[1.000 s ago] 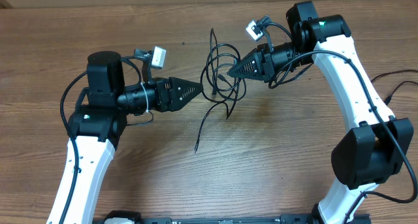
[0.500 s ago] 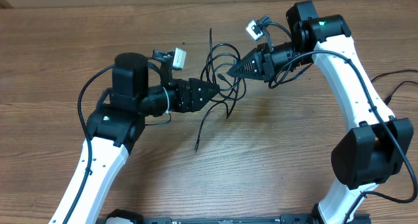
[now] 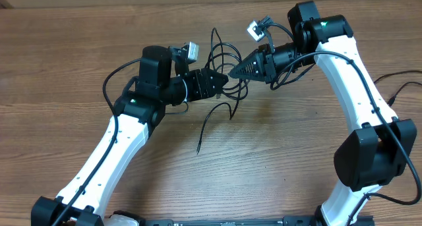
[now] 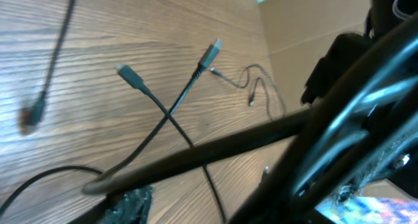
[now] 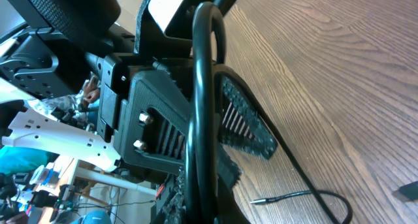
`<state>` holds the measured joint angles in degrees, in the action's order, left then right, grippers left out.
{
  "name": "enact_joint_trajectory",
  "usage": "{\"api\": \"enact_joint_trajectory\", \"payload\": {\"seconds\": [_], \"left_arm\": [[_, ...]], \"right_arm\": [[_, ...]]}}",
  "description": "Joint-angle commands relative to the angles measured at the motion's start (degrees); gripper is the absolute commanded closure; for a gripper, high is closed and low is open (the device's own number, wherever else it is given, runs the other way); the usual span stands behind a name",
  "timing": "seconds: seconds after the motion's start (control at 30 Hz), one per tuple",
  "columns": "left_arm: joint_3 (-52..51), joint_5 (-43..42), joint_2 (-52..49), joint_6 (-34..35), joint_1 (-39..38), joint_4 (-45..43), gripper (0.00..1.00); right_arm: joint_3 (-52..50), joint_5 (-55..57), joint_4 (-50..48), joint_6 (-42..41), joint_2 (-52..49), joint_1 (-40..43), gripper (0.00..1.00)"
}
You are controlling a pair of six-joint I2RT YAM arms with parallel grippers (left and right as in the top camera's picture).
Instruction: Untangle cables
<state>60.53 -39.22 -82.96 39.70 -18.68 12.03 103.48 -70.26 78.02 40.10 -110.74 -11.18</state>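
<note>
The cables (image 3: 221,68) are thin black cords looped in a bundle at the table's middle back, with one tail (image 3: 201,134) trailing toward the front. My right gripper (image 3: 231,73) is shut on a black cord (image 5: 199,119) at the bundle's right side. My left gripper (image 3: 224,82) is pushed into the bundle from the left, almost tip to tip with the right one. Its jaws (image 4: 196,208) are open, and a blurred cord (image 4: 215,145) crosses just in front of them. Loose plug ends (image 4: 210,52) lie on the wood beyond. The left gripper also fills the right wrist view (image 5: 176,119).
The wooden table (image 3: 79,41) spreads out on all sides. The arms' own thicker black cables (image 3: 395,84) hang at the right. A silver-tipped cord end (image 5: 261,200) hangs in the air below the right gripper.
My left arm has swung right and reached forward, bringing its gripper from left of the bundle into it. The right gripper and the cables have stayed in place.
</note>
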Motion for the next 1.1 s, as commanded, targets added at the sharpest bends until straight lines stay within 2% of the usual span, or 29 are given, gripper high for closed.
{"api": "enact_joint_trajectory", "payload": {"seconds": [0.0, 0.07, 0.1, 0.13, 0.17, 0.3, 0.33, 0.4, 0.5, 0.53, 0.73, 0.97, 1.07], "left_arm": [[1.07, -2.99, -0.52, 1.44, -0.11, -0.76, 0.57], [1.07, -3.02, -0.52, 1.4, 0.02, -0.74, 0.66], [1.07, -3.02, -0.52, 1.2, 0.0, -0.76, 0.75], [1.07, -3.02, -0.52, 0.85, 0.0, -0.74, 0.89], [1.07, -3.1, -0.52, 0.33, 0.0, -0.7, 0.96], [1.07, -4.39, -0.52, -2.64, 0.02, -0.72, 0.96], [1.07, -4.42, -0.52, -3.67, 0.02, -0.66, 0.96], [1.07, -4.83, -0.52, -6.45, 0.02, -0.48, 0.96], [1.07, -5.66, -0.52, -11.45, 0.07, -0.2, 0.96], [1.07, -5.68, -0.52, -13.07, 0.24, 0.07, 0.96], [1.07, -5.66, -0.5, -14.47, 1.55, 1.68, 0.96], [1.07, -0.33, -0.5, -14.47, 3.69, 10.43, 0.96], [1.07, -0.39, -0.5, -14.45, 4.04, 11.45, 0.96]], "right_arm": [[0.74, -1.86, -0.15, 0.28, 2.29, -0.44, 0.96], [0.74, -1.86, -0.17, 0.28, 2.29, -0.44, 0.96], [0.74, -1.86, -0.17, 0.28, 2.29, -0.44, 0.96], [0.74, -1.86, -0.17, 0.28, 2.29, -0.44, 0.96], [0.74, -1.86, -0.17, 0.28, 2.29, -0.44, 0.95], [0.74, -1.86, -0.13, 0.26, 2.29, -0.44, 0.89], [0.74, -1.86, -0.11, 0.26, 2.29, -0.44, 0.81], [0.74, -1.84, -0.11, 0.26, 2.29, -0.44, 0.58], [0.74, -1.81, -0.09, 0.26, 2.29, -0.42, 0.05], [0.74, -1.77, -0.09, 0.26, 2.29, -0.42, 0.0], [0.74, 1.07, 0.35, 0.24, 2.29, -0.42, 0.0], [0.74, 3.34, -0.17, 0.22, 2.29, -0.35, 0.0], [0.74, 3.37, -0.35, 0.22, 2.29, -0.37, 0.0]]}}
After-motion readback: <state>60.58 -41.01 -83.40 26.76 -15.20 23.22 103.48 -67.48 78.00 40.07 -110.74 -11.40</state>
